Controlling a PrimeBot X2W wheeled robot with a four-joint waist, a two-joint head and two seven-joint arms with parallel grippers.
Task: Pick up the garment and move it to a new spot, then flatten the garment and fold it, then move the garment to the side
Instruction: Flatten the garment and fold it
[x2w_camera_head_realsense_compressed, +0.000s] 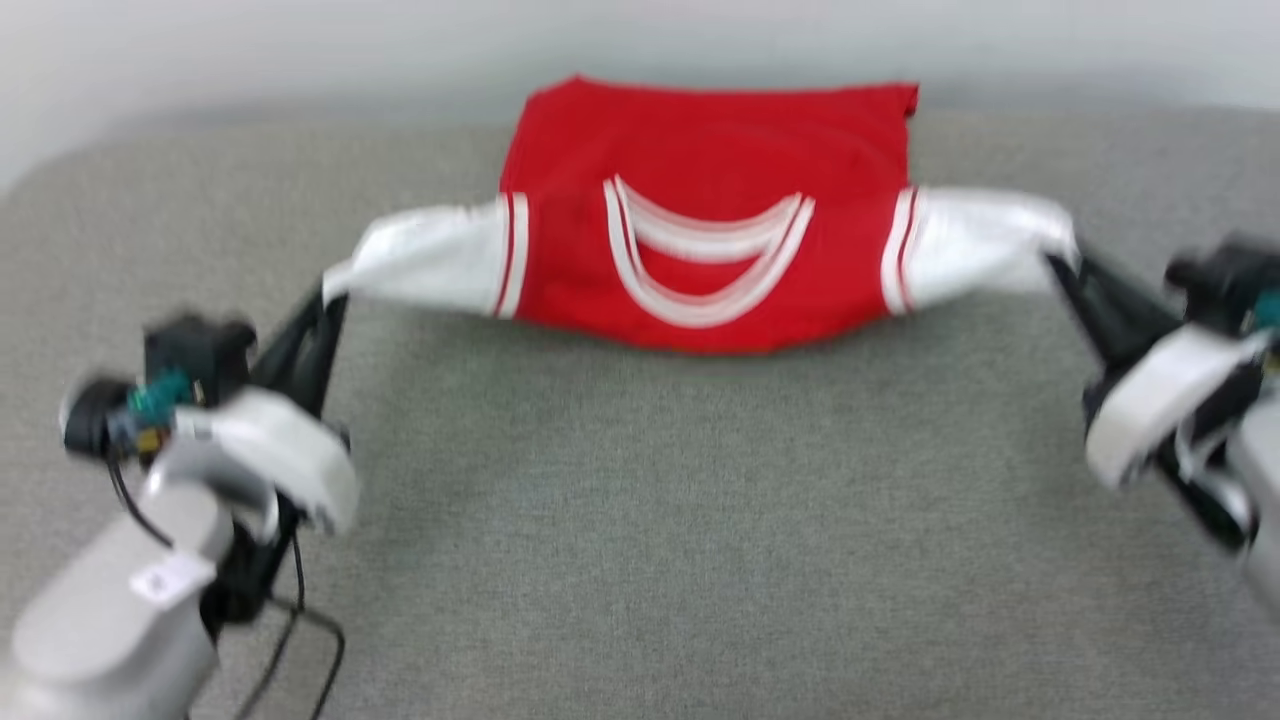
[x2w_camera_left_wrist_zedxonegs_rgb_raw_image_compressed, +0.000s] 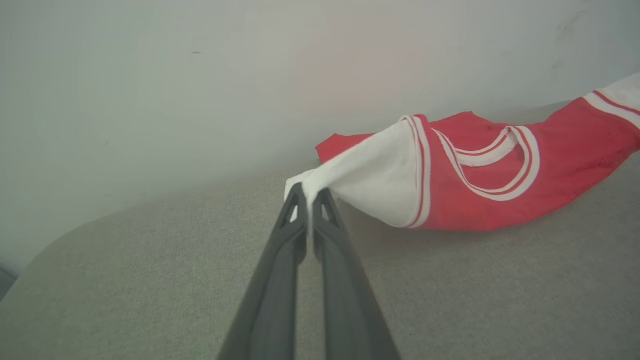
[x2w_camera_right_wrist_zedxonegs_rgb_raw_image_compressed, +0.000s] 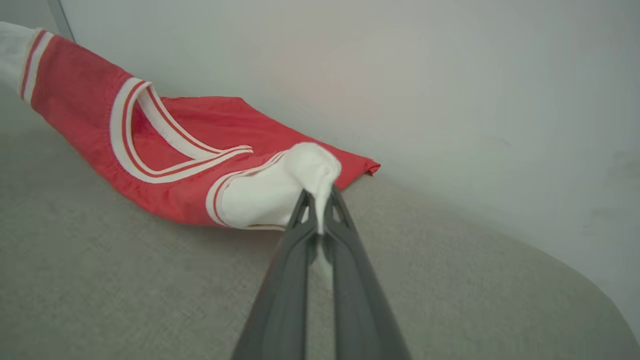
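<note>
1. Grey woven fabric is seen covering the work surface (x2w_camera_head_realsense_compressed: 640, 520), whose far left corner is rounded; a plain pale wall (x2w_camera_head_realsense_compressed: 250, 40) is met directly behind it.
2. At the lower left, a black cable (x2w_camera_head_realsense_compressed: 300, 620) is seen trailing from the left arm above the fabric.
3. The left gripper (x2w_camera_head_realsense_compressed: 322, 300) is pressed together on the tip of a white sleeve (x2w_camera_head_realsense_compressed: 430, 265), which is drawn taut towards that side.
4. The garment (x2w_camera_head_realsense_compressed: 700, 160) is found at the far middle of the surface, its far edge close against the foot of the wall. The red body is spread between the two arms, and the striped collar (x2w_camera_head_realsense_compressed: 705, 260) is turned towards the robot.
5. The other white sleeve (x2w_camera_head_realsense_compressed: 980, 255) is pinched at its bunched tip by the right gripper (x2w_camera_head_realsense_compressed: 1060, 265), whose fingers are closed on the cloth.
6. Beyond it, bare grey fabric is seen, and in the right wrist view the far right corner of the surface is also shown to be rounded under the same unmarked wall. Much of the head view is blurred.
</note>
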